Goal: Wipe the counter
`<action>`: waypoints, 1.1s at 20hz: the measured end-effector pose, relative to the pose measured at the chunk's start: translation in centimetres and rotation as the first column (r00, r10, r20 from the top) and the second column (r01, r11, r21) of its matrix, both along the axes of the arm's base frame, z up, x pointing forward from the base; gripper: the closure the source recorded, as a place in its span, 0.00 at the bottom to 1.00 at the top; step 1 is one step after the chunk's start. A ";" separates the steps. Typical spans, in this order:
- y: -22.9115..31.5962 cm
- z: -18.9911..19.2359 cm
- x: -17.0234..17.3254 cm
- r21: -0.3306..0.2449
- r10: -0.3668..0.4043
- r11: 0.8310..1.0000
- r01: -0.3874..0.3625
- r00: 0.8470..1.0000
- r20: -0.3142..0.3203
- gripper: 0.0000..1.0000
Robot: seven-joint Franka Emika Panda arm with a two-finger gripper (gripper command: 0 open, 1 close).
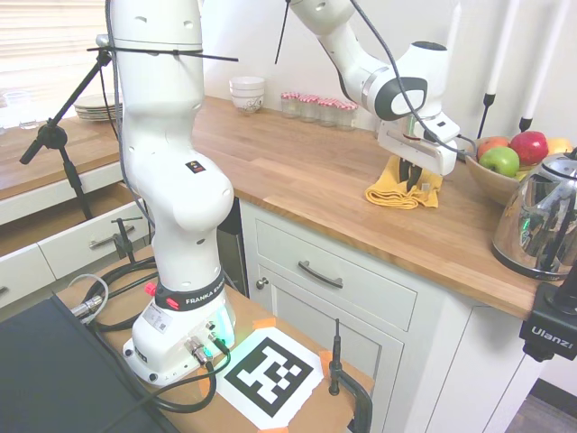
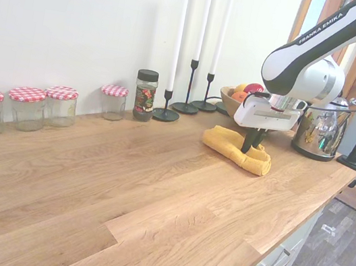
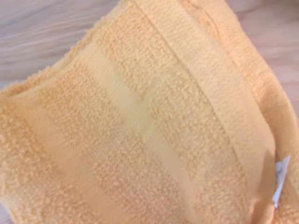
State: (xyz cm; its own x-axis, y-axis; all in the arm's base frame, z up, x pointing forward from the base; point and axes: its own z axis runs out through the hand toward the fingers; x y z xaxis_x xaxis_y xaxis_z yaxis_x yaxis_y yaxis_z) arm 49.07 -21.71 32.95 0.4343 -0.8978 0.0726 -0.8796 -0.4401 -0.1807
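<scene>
The counter (image 1: 297,171) (image 2: 121,185) is a long warm-brown plank top over white cabinets. A crumpled yellow towel (image 1: 392,194) (image 2: 227,145) lies on it near the fruit bowl, and its looped weave fills the wrist view (image 3: 140,121). My gripper (image 1: 412,185) (image 2: 251,147) points straight down into the towel. Its dark fingers stand close together, pinching a raised fold of cloth, with the tips down at the counter surface.
A wooden bowl of fruit (image 1: 505,176) and a steel kettle (image 1: 541,216) (image 2: 315,132) stand just beyond the towel. Black candlesticks (image 2: 187,100), a spice jar (image 2: 145,95) and checked-lid jars (image 2: 29,105) (image 1: 315,106) line the wall. White bowls (image 1: 247,94) stand in the far corner.
</scene>
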 end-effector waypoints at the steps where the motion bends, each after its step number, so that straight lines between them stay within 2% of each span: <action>1: -0.4 0.0 -0.2 -0.001 -0.004 1.000 0.004 1.000 0.001 1.00; 2: -0.8 0.0 -0.3 -0.001 -0.011 1.000 0.011 1.000 0.001 1.00; 3: -1.2 0.0 -0.5 -0.002 -0.018 1.000 0.018 1.000 0.001 0.00; 12: -2.9 0.1 -1.4 -0.007 -0.050 0.999 0.050 0.999 0.001 0.00; 22: -3.5 0.4 -1.8 -0.026 -0.049 0.998 0.049 0.999 -0.003 0.00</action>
State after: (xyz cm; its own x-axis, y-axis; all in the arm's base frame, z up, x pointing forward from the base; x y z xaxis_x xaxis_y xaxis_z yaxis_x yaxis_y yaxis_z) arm 47.31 -25.24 33.34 0.3904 -0.9158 0.0940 -0.9008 -0.4011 -0.1664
